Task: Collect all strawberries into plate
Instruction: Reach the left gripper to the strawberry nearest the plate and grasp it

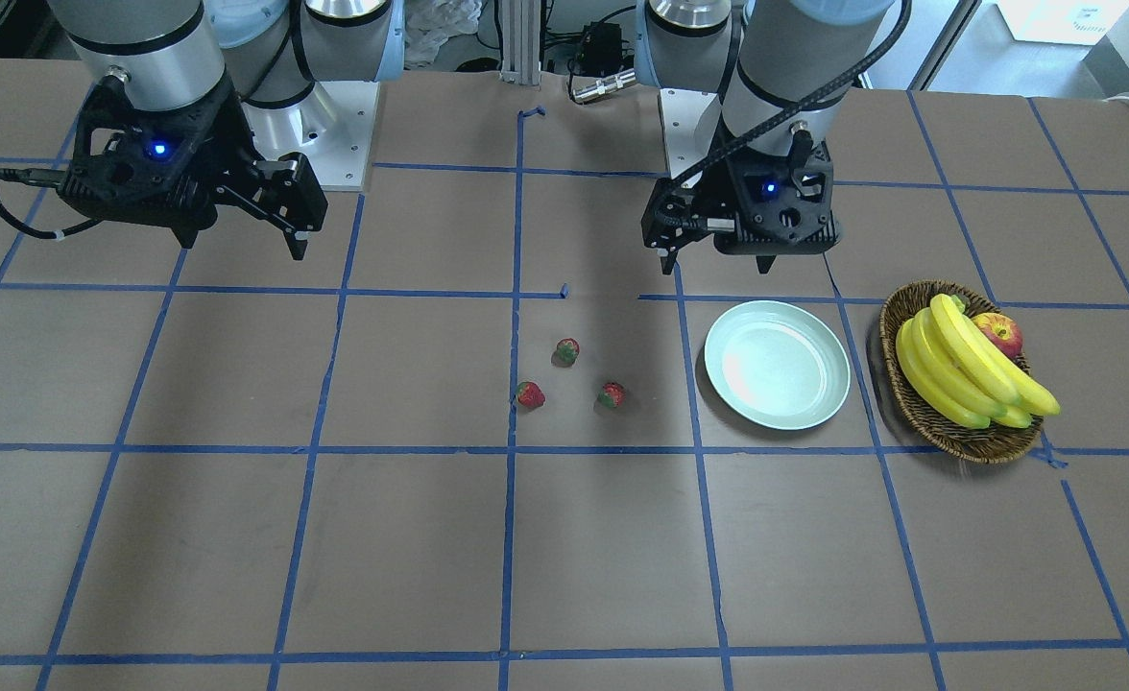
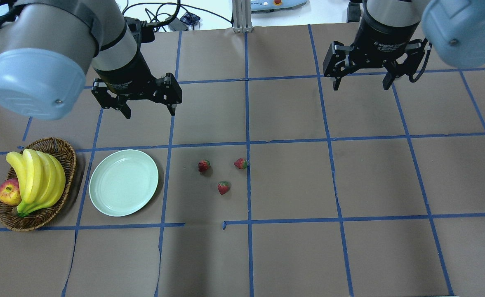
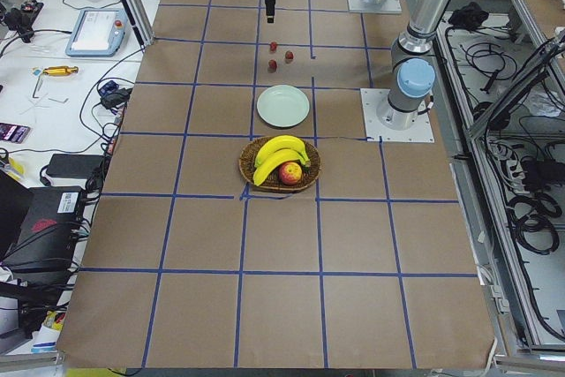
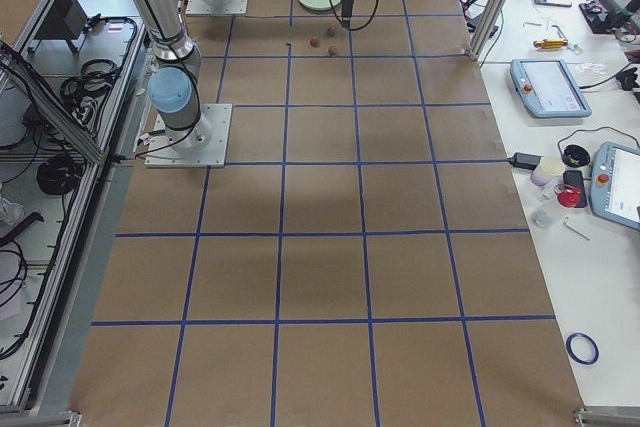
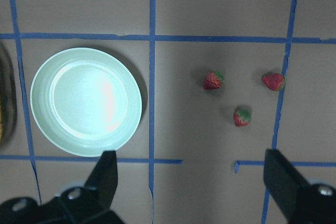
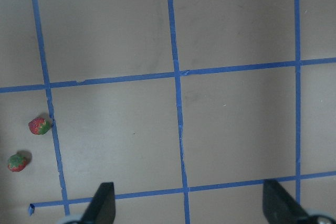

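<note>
Three small red strawberries lie loose near the table's middle [image 2: 203,165] [image 2: 241,163] [image 2: 223,187]; they also show in the left wrist view [image 5: 212,80] [image 5: 273,81] [image 5: 242,116]. The pale mint-green plate [image 2: 123,182] lies empty to their left, but to their right in the front-facing view [image 1: 777,377]. My left gripper [image 2: 149,113] is open and empty, hanging above the table beyond the plate's far edge. My right gripper [image 2: 360,87] is open and empty, high over the far right, well away from the strawberries. Two strawberries show at the left edge of the right wrist view [image 6: 39,125] [image 6: 17,162].
A brown wicker basket [image 2: 67,156] stands left of the plate, holding a bunch of bananas [image 2: 36,177] and a red-yellow apple [image 2: 8,193]. The table is brown with a blue tape grid.
</note>
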`<control>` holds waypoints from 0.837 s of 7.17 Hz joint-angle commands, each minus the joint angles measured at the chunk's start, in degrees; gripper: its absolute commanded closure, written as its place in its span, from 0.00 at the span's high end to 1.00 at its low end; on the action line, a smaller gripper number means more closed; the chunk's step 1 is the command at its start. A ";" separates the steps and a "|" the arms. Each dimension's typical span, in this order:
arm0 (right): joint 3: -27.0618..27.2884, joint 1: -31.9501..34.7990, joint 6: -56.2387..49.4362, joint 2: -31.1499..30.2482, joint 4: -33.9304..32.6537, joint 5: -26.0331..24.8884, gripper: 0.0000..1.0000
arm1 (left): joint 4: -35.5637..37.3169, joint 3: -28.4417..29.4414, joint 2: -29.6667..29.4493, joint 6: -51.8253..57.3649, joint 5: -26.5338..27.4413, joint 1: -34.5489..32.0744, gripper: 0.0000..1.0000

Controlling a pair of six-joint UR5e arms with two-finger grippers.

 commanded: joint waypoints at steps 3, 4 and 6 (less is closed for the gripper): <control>0.26 0.27 -3.81 0.26 -0.36 2.02 1.00 | 18.50 -9.85 -8.26 -5.95 -0.11 -4.08 1.00; 0.26 0.27 -3.64 0.17 -0.54 2.02 1.00 | 18.68 -10.03 -10.28 -5.87 0.06 -4.61 1.00; 0.35 0.35 -3.37 0.34 -0.54 2.02 1.00 | 26.12 -10.29 -17.47 -5.87 -0.20 -4.62 0.97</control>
